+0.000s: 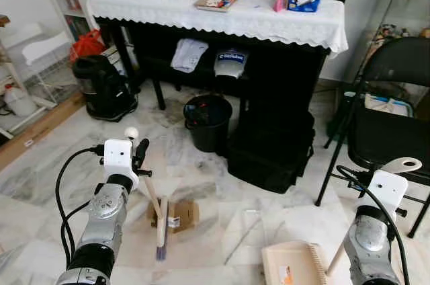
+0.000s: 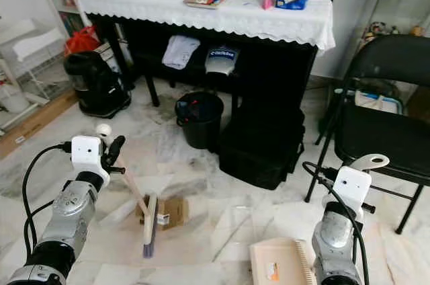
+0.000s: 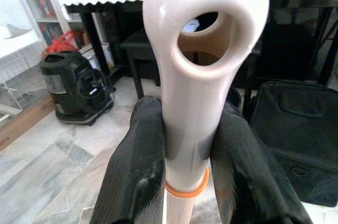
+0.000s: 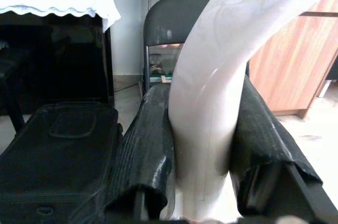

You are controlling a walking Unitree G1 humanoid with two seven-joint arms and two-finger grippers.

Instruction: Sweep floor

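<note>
My left gripper (image 3: pixel 187 115) is shut on the cream handle (image 3: pixel 195 71) of a small broom, one black finger (image 3: pixel 138 166) on each side. The broom slants down to the marble floor, where its head (image 1: pixel 160 223) rests against a flat brown cardboard scrap (image 1: pixel 183 214). My right gripper (image 4: pixel 203 129) is shut on the curved cream handle (image 4: pixel 227 49) of a dustpan. The beige dustpan (image 1: pixel 292 265) lies on the floor at the lower right, apart from the scrap. The handle's looped end (image 1: pixel 406 164) sticks up above my right wrist.
A black bin (image 1: pixel 208 120) and a black bag (image 1: pixel 269 154) stand ahead under a dark piano with a white lace cloth (image 1: pixel 222 13). A black folding chair (image 1: pixel 390 124) is close on the right. A black vacuum (image 1: pixel 101 87) sits at the left.
</note>
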